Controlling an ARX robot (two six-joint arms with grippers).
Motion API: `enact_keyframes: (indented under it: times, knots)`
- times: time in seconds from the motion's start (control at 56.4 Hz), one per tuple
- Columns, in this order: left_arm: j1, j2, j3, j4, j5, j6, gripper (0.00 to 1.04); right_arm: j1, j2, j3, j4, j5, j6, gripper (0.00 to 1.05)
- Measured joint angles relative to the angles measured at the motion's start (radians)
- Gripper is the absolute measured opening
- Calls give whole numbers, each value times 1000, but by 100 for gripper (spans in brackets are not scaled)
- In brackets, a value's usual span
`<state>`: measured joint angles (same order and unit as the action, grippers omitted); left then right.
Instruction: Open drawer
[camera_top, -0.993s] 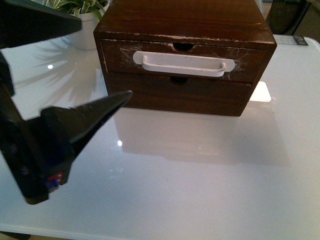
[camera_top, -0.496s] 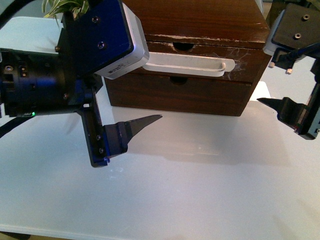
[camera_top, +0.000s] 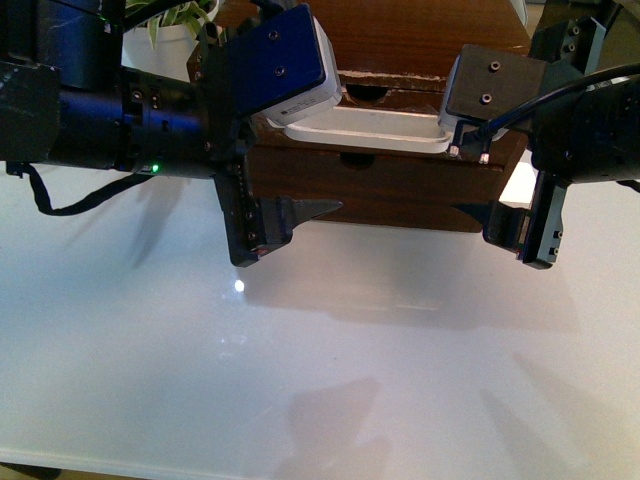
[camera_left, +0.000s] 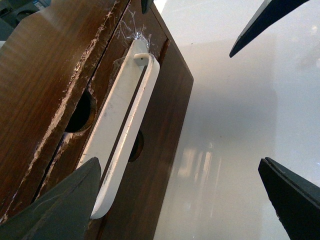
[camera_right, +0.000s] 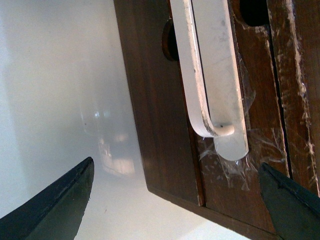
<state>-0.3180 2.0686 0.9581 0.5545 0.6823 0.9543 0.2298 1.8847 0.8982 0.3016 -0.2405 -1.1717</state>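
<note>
Drawer (camera_top: 400, 95), shut, upper of two in cabinet (camera_top: 400, 30) at middle of table's (camera_top: 350, 380) far edge. White handle (camera_top: 365, 130) flanked by left gripper (camera_left: 179, 162) and right gripper (camera_right: 176, 162). Both pairs of fingers are spread and empty, probably lining up to grip the bar.
</note>
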Motion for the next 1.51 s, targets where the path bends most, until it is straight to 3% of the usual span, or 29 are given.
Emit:
enact_keyframes:
  times: [0.744,1.507]
  knots:
    - [-8,141,201,-137,22,46,96,83,125,146,-48,-24,-15,96]
    - [-5,202,310,-241,16,82,96,86,156,180,-57,-46,-6,96]
